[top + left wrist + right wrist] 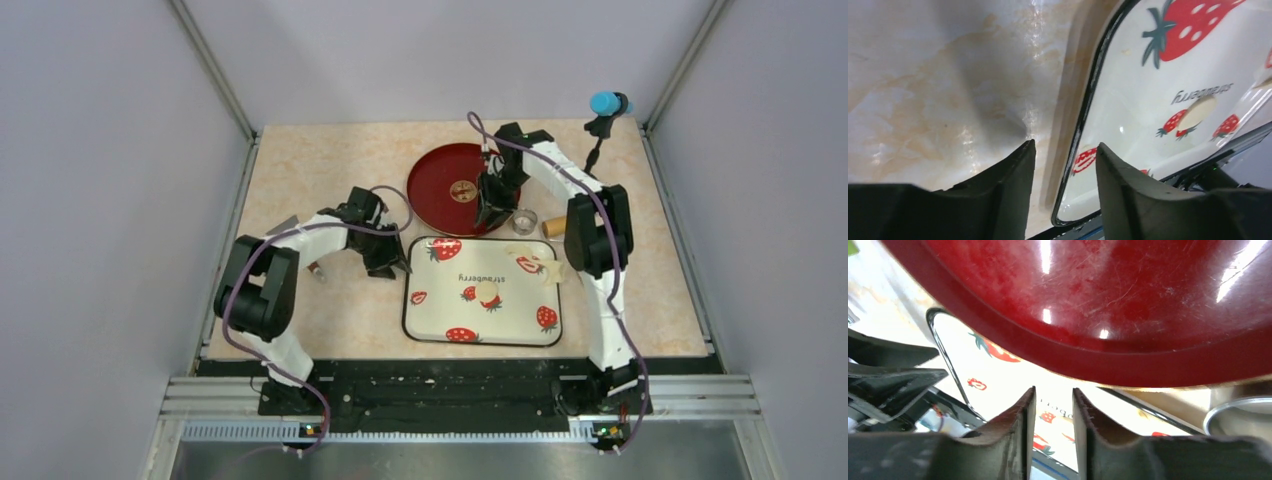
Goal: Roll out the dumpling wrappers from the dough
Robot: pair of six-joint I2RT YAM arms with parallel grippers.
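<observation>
A small pale wrapper (1198, 112) lies flat on the tray (440, 320), just right of its middle and beside the printed word "strawberry". A ragged scrap of dough (546, 268) sits at the tray's far right corner, lapping its rim. The tray rests close to the table's (320, 180) near edge, a little right of centre. Beyond it, toward the far edge, stands a red plate (440, 180). A metal ring (525, 221) and a wooden roller (553, 228) sit side by side between the plate and the tray's far right corner. The left gripper (1064, 150) hangs low over bare table just off the tray's far left corner, its fingers well apart with nothing between them. The right gripper (1053, 395) hovers at the plate's near rim, left of the ring, its fingers parted by a narrow gap and holding nothing. A blue-tipped stand (607, 102) rises at the far right corner.
</observation>
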